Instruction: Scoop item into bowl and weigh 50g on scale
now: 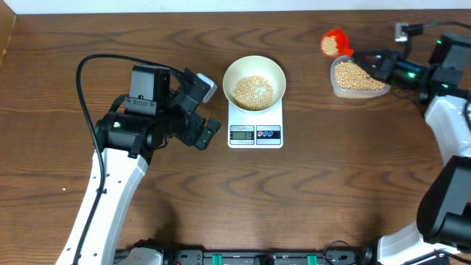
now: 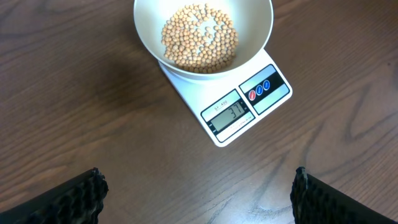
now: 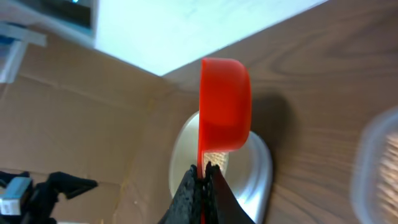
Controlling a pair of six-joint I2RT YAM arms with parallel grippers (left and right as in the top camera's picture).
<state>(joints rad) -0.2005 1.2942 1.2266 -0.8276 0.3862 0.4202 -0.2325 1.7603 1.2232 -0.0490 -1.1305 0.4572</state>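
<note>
Well, scale (image 1: 255,135) (image 2: 245,102): sits mid-table, a little towards the far edge; its long axis runs far edge to near edge, with the display and buttons at the near end.
Display: digits look like 37 in the left wrist view, though they are not sharp.
Bowl (image 1: 234,73) (image 2: 149,37): upright on the far part of the scale, overhanging its platform.
Beans in bowl (image 1: 253,92) (image 2: 199,38): a shallow layer covering the bottom.
Tub (image 1: 333,79): clear, towards the far right corner, well apart from the scale.
Beans in tub (image 1: 359,75): fill most of its floor.
Scoop (image 1: 335,43) (image 3: 224,106): red, by the tub's far left corner; cup points to the far left, handle runs back right towards the gripper; some tan beans show in the cup.
Right gripper (image 1: 372,61) (image 3: 202,171): fingers pinched together on the scoop's handle.
Left gripper (image 1: 210,107) (image 2: 199,205): fingers spread wide apart, holding nothing, just left of the scale and pointing at it.
</note>
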